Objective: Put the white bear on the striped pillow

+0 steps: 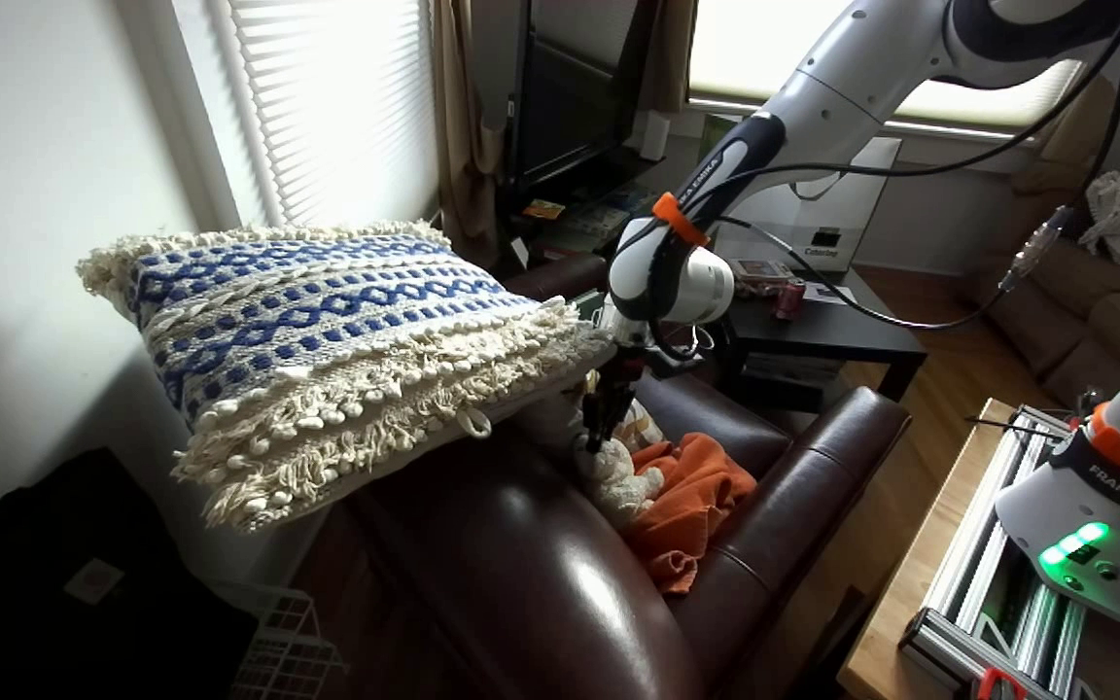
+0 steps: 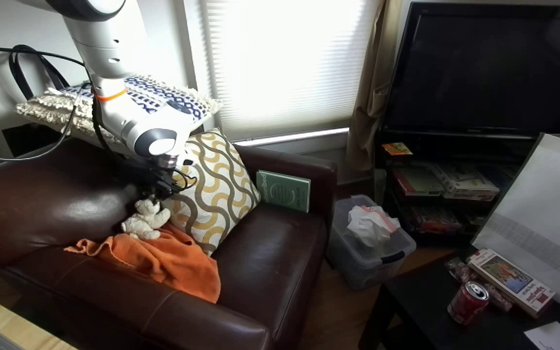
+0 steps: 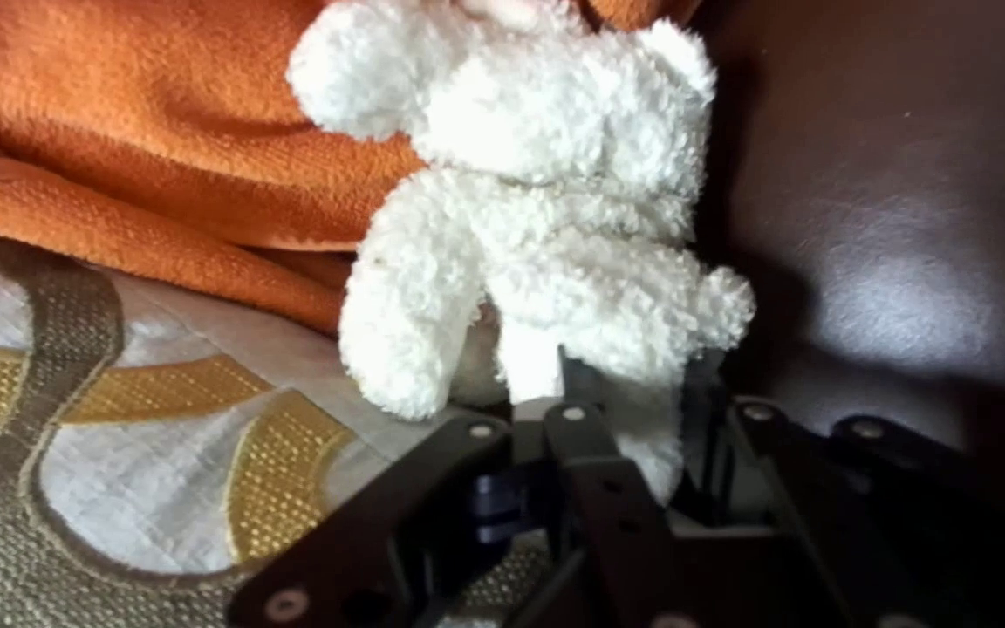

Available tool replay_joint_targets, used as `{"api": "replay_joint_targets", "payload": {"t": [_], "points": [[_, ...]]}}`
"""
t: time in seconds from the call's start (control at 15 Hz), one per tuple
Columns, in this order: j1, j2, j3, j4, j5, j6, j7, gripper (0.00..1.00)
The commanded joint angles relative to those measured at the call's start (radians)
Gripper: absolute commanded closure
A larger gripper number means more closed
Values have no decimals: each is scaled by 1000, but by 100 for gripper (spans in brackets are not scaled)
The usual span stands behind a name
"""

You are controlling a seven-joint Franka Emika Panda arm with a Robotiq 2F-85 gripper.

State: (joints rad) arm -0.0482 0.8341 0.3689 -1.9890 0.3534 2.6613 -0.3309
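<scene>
The white bear (image 1: 615, 491) is a small fluffy toy. It rests on an orange cloth in the seat of a brown leather sofa, and shows in an exterior view (image 2: 141, 222) too. In the wrist view the bear (image 3: 555, 122) fills the upper middle. My gripper (image 3: 633, 375) is partly closed there, with one end of the bear pressed between its two fingers. In an exterior view the gripper (image 1: 599, 437) points down onto the bear. The striped pillow (image 1: 327, 301), blue and cream with a fringe, lies flat behind the sofa back, higher than the seat.
The orange cloth (image 2: 178, 265) lies under the bear. A pillow with wavy yellow and grey bands (image 2: 217, 189) leans close beside the bear. The leather sofa back (image 1: 541, 544) rises between the seat and the striped pillow. A green book (image 2: 284, 190) stands against the far armrest.
</scene>
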Motion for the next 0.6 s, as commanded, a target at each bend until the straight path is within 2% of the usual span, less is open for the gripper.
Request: {"api": "replay_joint_targets", "payload": {"t": [0.0, 0.13, 0.33, 0.53], "points": [[-54, -38, 43, -76, 31, 10, 17, 99], [-73, -123, 76, -227, 122, 133, 86, 96], [-108, -209, 161, -381, 224, 348, 155, 99], [-135, -343, 248, -553, 269, 534, 303, 97]]}}
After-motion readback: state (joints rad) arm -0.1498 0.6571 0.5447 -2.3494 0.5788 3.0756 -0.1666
